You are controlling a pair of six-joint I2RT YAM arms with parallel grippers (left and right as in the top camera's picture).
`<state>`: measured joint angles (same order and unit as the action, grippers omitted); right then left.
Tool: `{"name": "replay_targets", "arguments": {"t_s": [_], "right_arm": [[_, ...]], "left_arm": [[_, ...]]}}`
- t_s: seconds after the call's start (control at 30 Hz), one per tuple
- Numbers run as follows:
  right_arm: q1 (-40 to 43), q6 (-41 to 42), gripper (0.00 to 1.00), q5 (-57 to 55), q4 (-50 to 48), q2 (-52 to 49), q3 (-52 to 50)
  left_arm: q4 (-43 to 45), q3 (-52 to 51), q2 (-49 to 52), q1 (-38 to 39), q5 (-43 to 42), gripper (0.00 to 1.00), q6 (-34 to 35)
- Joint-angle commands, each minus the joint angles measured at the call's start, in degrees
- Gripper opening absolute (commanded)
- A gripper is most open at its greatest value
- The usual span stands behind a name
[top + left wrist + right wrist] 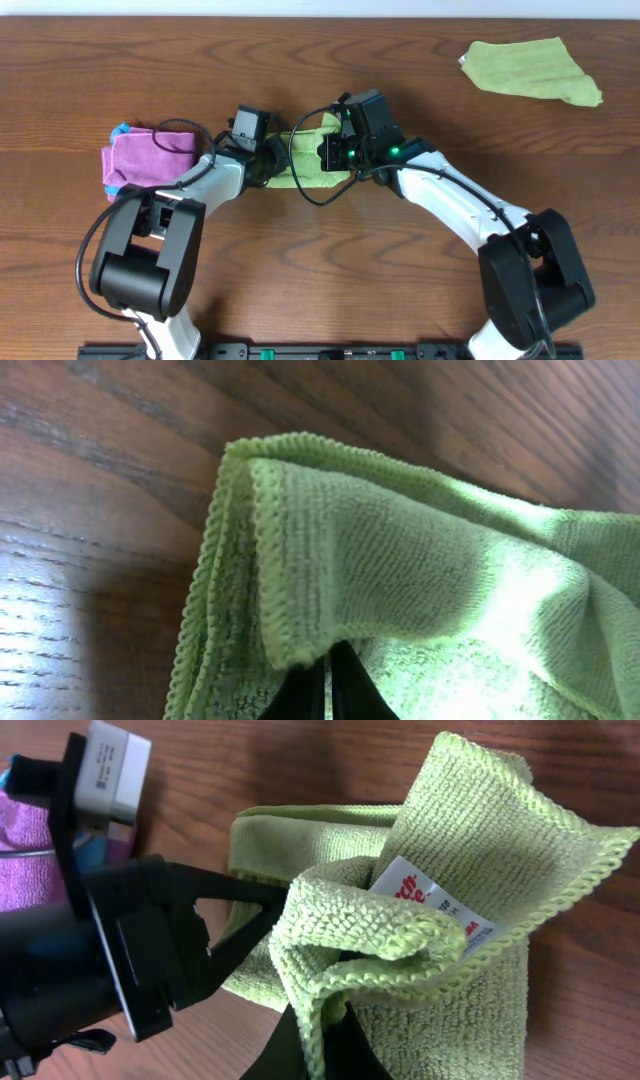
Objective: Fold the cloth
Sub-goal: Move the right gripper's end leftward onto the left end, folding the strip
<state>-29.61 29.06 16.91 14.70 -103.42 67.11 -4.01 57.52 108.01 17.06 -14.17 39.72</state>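
The lime-green cloth (305,158) lies bunched at the table's middle, between both grippers. My left gripper (268,160) is at its left end, shut on a stitched corner of the cloth (400,560). My right gripper (345,152) is at its right end, shut on a folded edge of the cloth (400,970), just below the white tag (425,900). In the right wrist view the left gripper's black body (150,950) is close at the left, touching the cloth.
A pink folded cloth with teal edging (150,155) lies just left of the left gripper. A second, duller green cloth (530,68) lies at the far right back. Dark wooden table (320,270) all round.
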Motion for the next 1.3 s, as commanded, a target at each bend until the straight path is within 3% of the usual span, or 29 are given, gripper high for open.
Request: {"name": "replay_targets", "arguments": {"t_s": [0.0,1.27], "right_arm": [[-0.48,-0.55,0.01,-0.44,-0.17,1.31,1.14],[-6.75,1.36,0.01,-4.46,-6.23,-2.36,1.7]], "left_arm": [[-0.66,2.58,-1.73,-0.28,0.72,0.06,-3.28],[-11.28,3.3,-20.0,-8.15,1.14,0.06,-8.5]]}}
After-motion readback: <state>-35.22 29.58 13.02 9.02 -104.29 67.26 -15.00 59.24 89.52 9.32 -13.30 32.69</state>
